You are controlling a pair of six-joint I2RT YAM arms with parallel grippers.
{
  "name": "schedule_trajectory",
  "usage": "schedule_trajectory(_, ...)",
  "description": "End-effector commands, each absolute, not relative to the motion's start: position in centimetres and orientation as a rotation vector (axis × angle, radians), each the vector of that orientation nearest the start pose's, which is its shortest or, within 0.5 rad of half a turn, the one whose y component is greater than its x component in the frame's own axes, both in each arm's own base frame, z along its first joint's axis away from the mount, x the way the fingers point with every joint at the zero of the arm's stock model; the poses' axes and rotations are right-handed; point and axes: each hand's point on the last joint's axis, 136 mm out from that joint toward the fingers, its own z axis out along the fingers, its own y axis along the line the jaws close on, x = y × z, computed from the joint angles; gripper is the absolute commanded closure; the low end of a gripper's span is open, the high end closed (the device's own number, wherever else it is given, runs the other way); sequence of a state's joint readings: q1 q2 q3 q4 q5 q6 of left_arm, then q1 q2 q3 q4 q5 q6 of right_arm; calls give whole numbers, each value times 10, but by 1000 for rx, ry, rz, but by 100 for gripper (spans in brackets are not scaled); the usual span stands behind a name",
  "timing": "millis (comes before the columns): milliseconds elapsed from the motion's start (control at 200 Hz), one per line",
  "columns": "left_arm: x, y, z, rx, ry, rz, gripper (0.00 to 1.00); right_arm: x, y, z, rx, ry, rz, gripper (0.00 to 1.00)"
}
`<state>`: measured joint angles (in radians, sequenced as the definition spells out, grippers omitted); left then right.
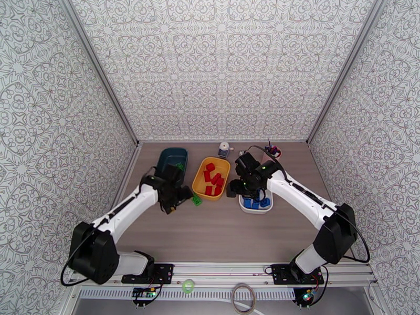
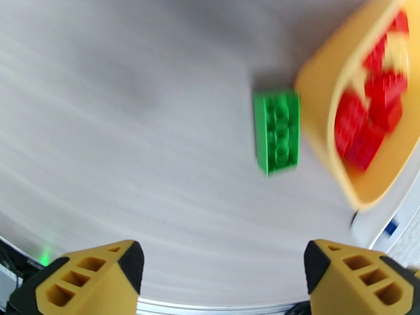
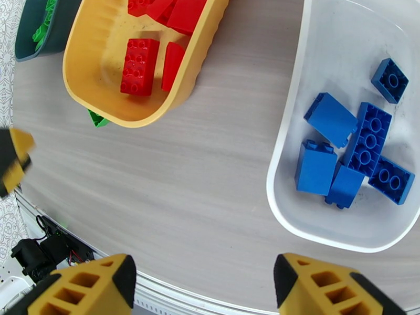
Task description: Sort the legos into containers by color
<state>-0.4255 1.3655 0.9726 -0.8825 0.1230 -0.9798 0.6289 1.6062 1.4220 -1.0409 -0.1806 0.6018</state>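
- The left gripper (image 2: pixel 226 282) hangs over the pale wood-grain tabletop (image 2: pixel 131 127), near-left of the yellow tray (image 2: pixel 315 116). Its ribbed yellow fingers are spread wide and hold nothing.
- A loose green lego (image 2: pixel 276 131), a glossy studded oblong, lies flat ahead of that gripper, just beside the yellow tray's wall. Blur hides whether they touch.
- The right gripper (image 3: pixel 205 287) hovers near-right of the yellow tray, its fingers parted and empty.
- The yellow tray is smooth plastic with rounded corners and holds the red legos (image 3: pixel 139 66).
- Right of it, the white tray (image 3: pixel 283 153) holds the blue legos (image 3: pixel 357 148), some of them tipped over.
- Far-left of it, the dark teal tray (image 3: pixel 26 27) holds more green legos (image 3: pixel 44 19).
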Motion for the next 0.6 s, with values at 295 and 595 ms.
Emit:
schedule_trajectory(295,271,-171,53,-698,2872,-262,10,279,239,168,-134,2912,512,27)
schedule_trajectory(595,299,-185,44,-625,2872,-206,7,273,231,173,-127,2903,489,27)
